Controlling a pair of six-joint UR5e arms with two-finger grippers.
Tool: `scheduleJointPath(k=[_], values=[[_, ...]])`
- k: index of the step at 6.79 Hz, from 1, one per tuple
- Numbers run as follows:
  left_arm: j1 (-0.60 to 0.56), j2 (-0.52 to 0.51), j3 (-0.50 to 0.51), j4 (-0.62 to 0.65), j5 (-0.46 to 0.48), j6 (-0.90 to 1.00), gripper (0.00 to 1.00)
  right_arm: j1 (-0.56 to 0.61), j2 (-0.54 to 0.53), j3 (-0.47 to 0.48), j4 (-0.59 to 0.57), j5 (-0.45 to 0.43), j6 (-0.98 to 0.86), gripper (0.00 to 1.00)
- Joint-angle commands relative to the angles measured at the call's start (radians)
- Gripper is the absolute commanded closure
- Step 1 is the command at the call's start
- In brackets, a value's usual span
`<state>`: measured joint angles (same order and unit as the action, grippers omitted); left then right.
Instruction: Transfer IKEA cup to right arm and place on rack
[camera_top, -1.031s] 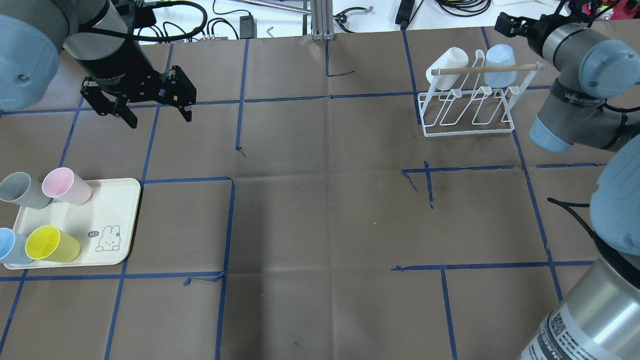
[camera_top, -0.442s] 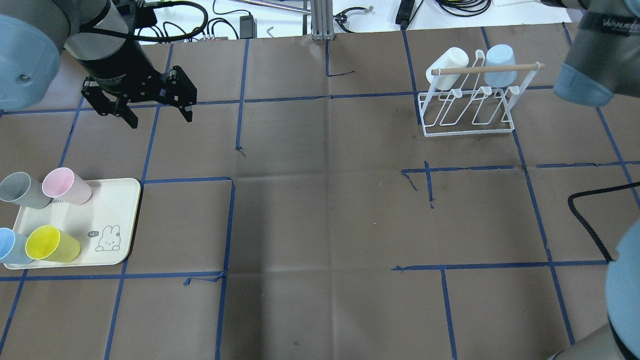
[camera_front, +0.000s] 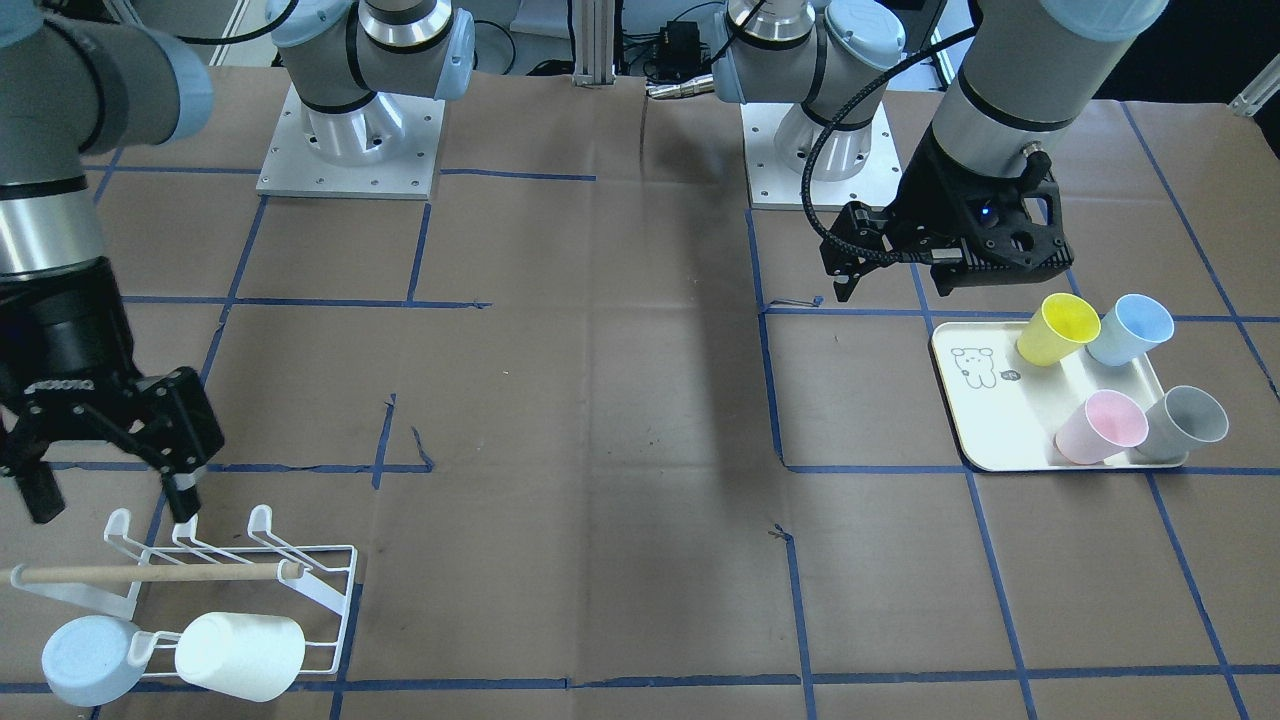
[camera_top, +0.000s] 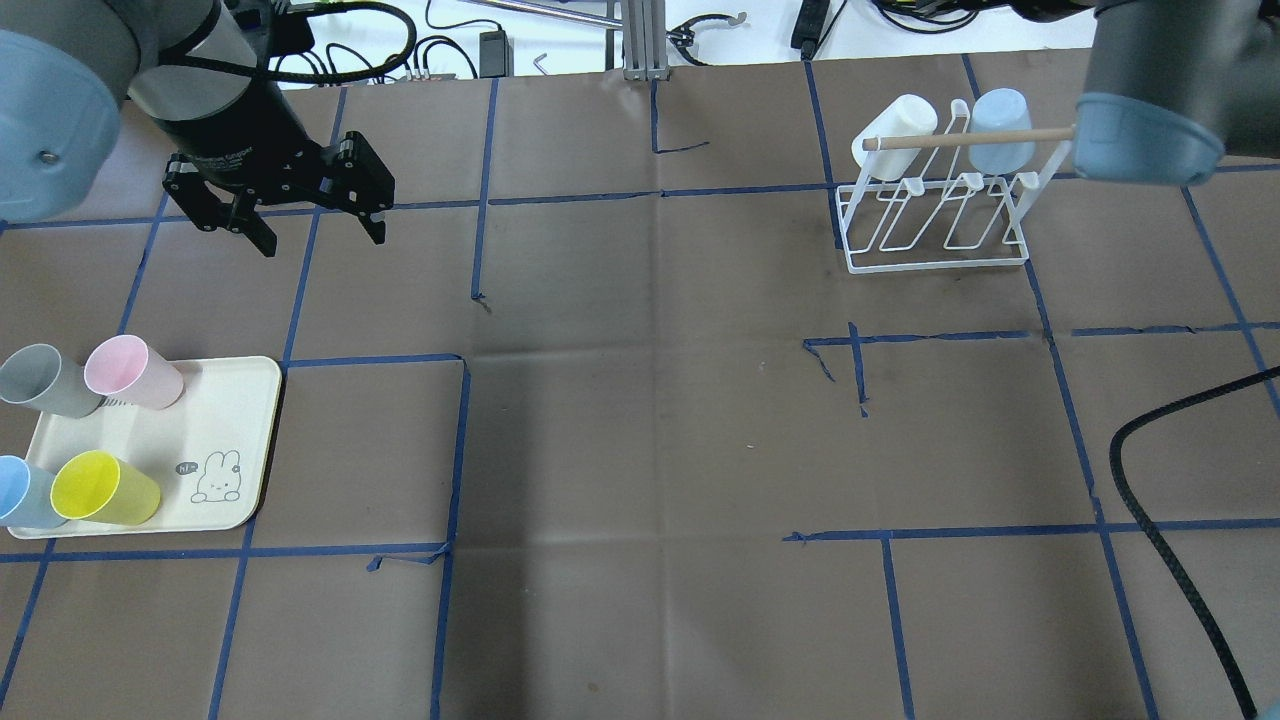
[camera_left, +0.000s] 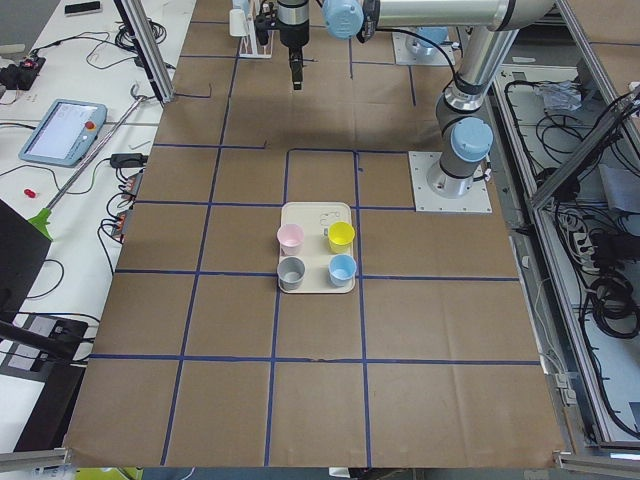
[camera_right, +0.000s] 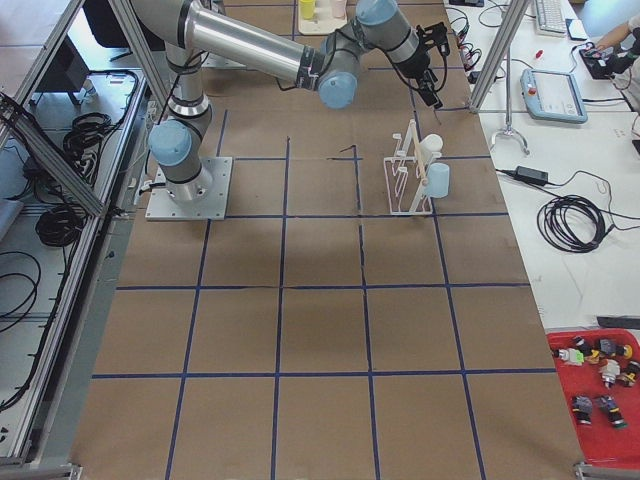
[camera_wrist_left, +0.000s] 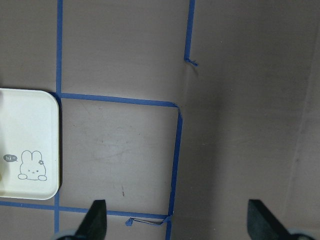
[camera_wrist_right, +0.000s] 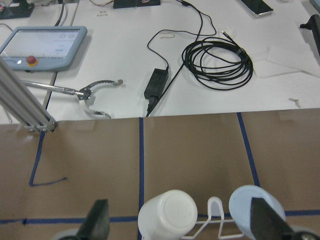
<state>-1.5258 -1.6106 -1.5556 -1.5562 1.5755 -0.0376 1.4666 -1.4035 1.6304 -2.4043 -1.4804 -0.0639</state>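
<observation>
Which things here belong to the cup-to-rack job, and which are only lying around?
Job: pink cup, grey cup, yellow cup, blue cup on the tray; rack holding white cup and pale blue cup; left gripper and right gripper, both open.

Lying about: coiled cable, power adapter, teach pendant on the white bench.

Upper right in your overhead view, the white wire rack stands upright, a white cup and a light-blue cup hung mouth-down on its far prongs. Lower left, the pink cup, grey cup, yellow cup and blue cup stand mouths up. The right arm holds its right gripper near the rack, fingers spread and empty.
</observation>
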Motion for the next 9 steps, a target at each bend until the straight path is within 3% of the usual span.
scheduleJointPath(k=[1,3,6,9], values=[[0.000,0.001,-0.001,-0.001,-0.002,0.022,0.01,0.087,-0.118,-0.001,0.369,-0.044,0.012,0.00],[0.000,0.001,-0.001,0.001,-0.003,0.022,0.01,0.090,-0.158,-0.003,0.552,-0.046,0.012,0.00],[0.000,0.001,-0.001,0.001,-0.005,0.022,0.01,0.092,-0.184,-0.004,0.664,-0.043,0.048,0.00],[0.000,0.001,-0.001,0.001,-0.005,0.022,0.01,0.096,-0.203,-0.021,0.668,-0.034,0.049,0.00]])
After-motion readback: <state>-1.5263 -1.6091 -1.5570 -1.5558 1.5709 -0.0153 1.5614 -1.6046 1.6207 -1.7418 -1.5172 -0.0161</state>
